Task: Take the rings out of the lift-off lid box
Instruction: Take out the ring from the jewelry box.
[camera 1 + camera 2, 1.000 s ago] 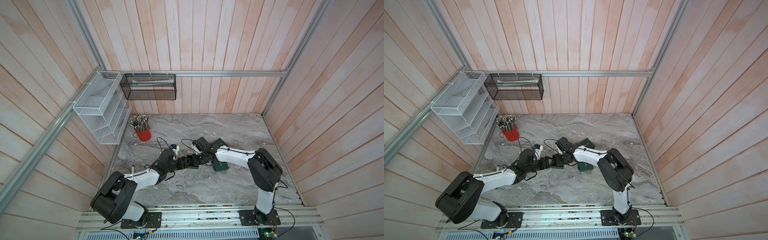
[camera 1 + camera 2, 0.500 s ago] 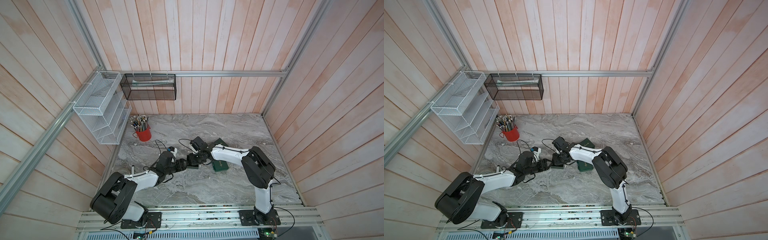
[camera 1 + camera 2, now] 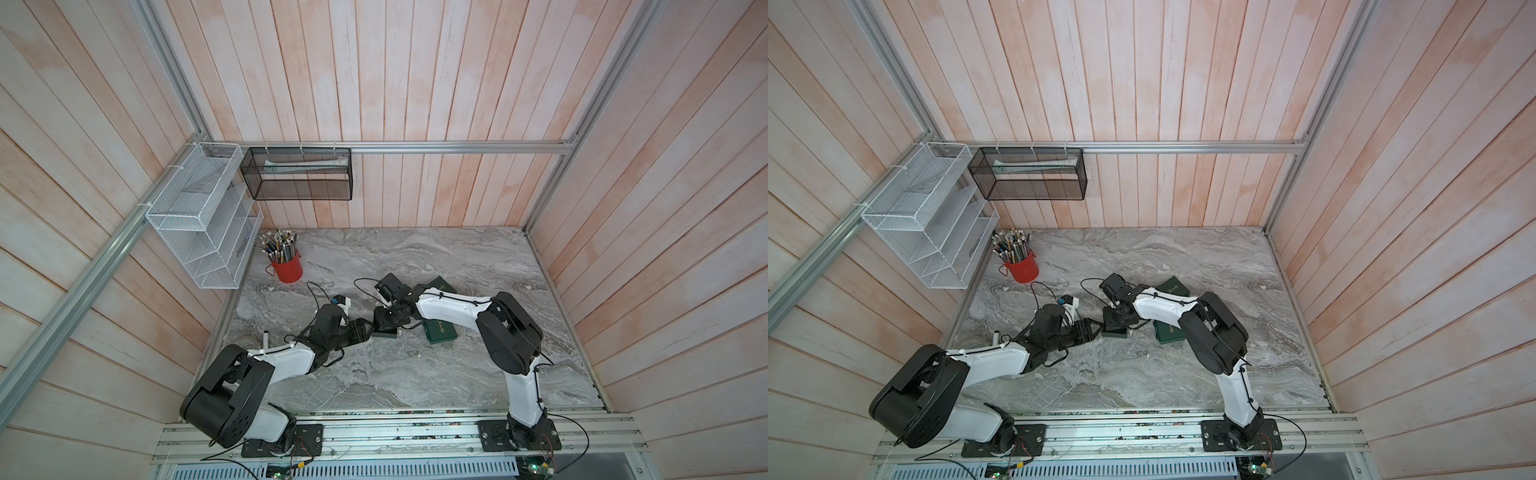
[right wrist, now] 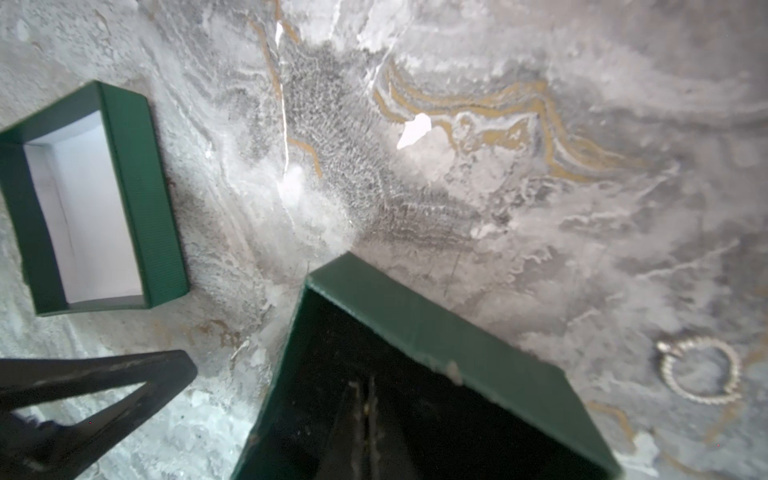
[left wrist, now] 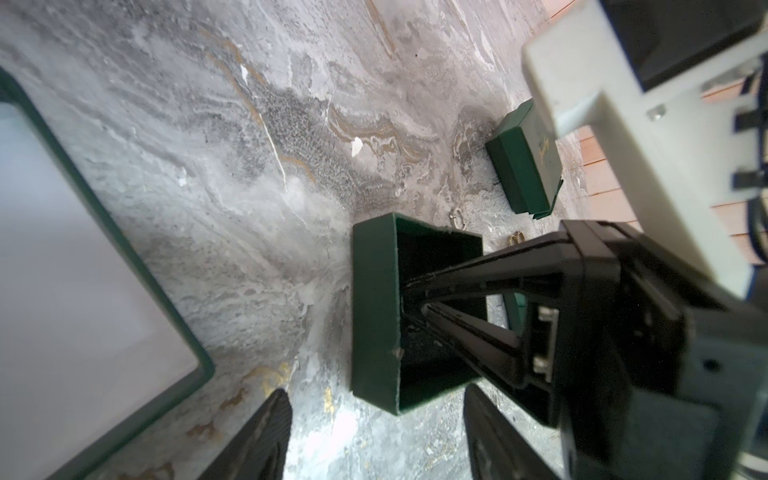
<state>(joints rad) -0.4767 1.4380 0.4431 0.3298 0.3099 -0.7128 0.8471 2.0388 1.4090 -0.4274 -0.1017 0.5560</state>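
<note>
The lift-off lid box (image 3: pixel 384 331) (image 3: pixel 1115 331) (image 5: pixel 374 307) (image 4: pixel 436 328) is small and green with a dark inside, and stands open on the marble. My right gripper (image 4: pixel 365 388) (image 5: pixel 409 301) reaches down into it, shut, with a tiny yellowish glint between the tips; I cannot tell what it is. Two rings lie on the marble beside the box: a silvery beaded ring (image 4: pixel 698 370) (image 5: pixel 456 217) and a gold-coloured ring (image 5: pixel 640 238). My left gripper (image 5: pixel 374 436) (image 3: pixel 365 328) is open just short of the box's near corner, holding nothing. The lid (image 4: pixel 141 187) (image 5: pixel 124 232) lies upside down nearby, white inside.
Two closed green boxes (image 3: pixel 439 330) (image 3: pixel 440 286) lie under and behind the right arm. A red cup of pencils (image 3: pixel 286 268) stands at the back left. A white wire rack (image 3: pixel 199 224) and a black mesh basket (image 3: pixel 297 174) hang on the walls.
My right gripper has dipped into the open box and shut. The left arm has stayed almost where it was, still open.
</note>
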